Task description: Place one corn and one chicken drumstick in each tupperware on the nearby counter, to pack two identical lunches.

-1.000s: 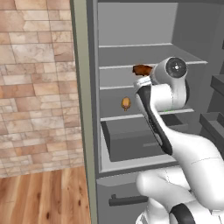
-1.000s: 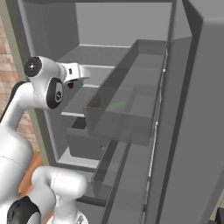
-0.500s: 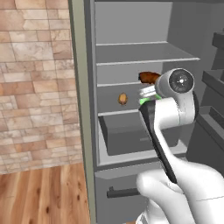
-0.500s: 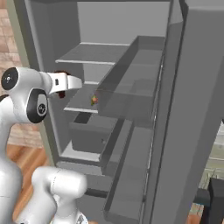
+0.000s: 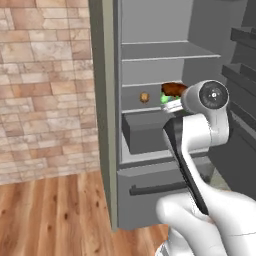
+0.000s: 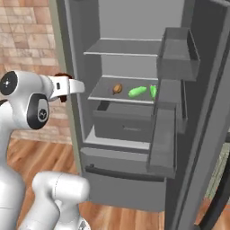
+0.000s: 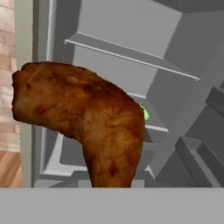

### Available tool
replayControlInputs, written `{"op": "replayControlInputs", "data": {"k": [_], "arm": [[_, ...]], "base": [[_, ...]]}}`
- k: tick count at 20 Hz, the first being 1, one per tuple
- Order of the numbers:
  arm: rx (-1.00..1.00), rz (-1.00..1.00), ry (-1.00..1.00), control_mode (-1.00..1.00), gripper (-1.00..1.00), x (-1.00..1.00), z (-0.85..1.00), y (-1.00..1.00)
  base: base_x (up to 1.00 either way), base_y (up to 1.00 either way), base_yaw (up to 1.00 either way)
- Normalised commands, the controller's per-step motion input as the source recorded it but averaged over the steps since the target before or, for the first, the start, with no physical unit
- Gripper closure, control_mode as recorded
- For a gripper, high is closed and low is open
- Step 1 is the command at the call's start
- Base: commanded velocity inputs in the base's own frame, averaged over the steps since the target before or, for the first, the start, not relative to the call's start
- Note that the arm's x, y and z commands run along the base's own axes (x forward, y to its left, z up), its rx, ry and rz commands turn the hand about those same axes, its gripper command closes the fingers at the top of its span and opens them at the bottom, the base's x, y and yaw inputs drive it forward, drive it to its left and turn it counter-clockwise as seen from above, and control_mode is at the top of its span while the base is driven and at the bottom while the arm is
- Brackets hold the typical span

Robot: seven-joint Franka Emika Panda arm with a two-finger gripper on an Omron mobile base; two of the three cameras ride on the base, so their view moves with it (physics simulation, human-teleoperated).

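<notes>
My gripper (image 5: 172, 103) is shut on a brown-orange chicken drumstick (image 5: 173, 89), held in front of the open fridge at middle-shelf height. In the hand view the drumstick (image 7: 87, 122) looms large and hides the fingertips. From the right, the gripper (image 6: 65, 87) sits left of the fridge opening with the drumstick (image 6: 62, 97) dark behind the white hand. Another drumstick (image 6: 117, 88) and two green corn cobs (image 6: 137, 91) (image 6: 153, 91) lie on the middle shelf. The tupperware and the counter are out of view.
The fridge door (image 6: 179, 112) stands open at the right with its door bins. A grey drawer (image 5: 147, 132) juts out below the middle shelf. A brick wall (image 5: 45, 85) and wooden floor (image 5: 55, 210) lie left of the fridge.
Both base views have shifted, so the camera moved. The gripper, still shut on the drumstick, has come back out of the fridge and away from the shelf.
</notes>
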Motion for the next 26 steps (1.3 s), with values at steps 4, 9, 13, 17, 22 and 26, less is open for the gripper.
{"op": "replayControlInputs", "data": {"k": [4,9,13,17,22,26], "arm": [[0.0,0.0,0.0,1.0,1.0,0.0,0.0,0.0],[0.0,0.0,0.0,1.0,1.0,0.0,0.0,0.0],[0.0,0.0,0.0,1.0,1.0,0.0,0.0,0.0],[0.0,0.0,0.0,1.0,1.0,0.0,0.0,0.0],[0.0,0.0,0.0,1.0,1.0,0.0,0.0,0.0],[0.0,0.0,0.0,1.0,1.0,0.0,0.0,0.0]], "base": [[-0.49,1.0,-0.01],[-0.98,0.63,-0.03],[-1.0,0.03,-0.07],[-1.0,-0.01,-0.09],[-1.0,0.0,-0.08],[-1.0,0.0,-0.07]]}}
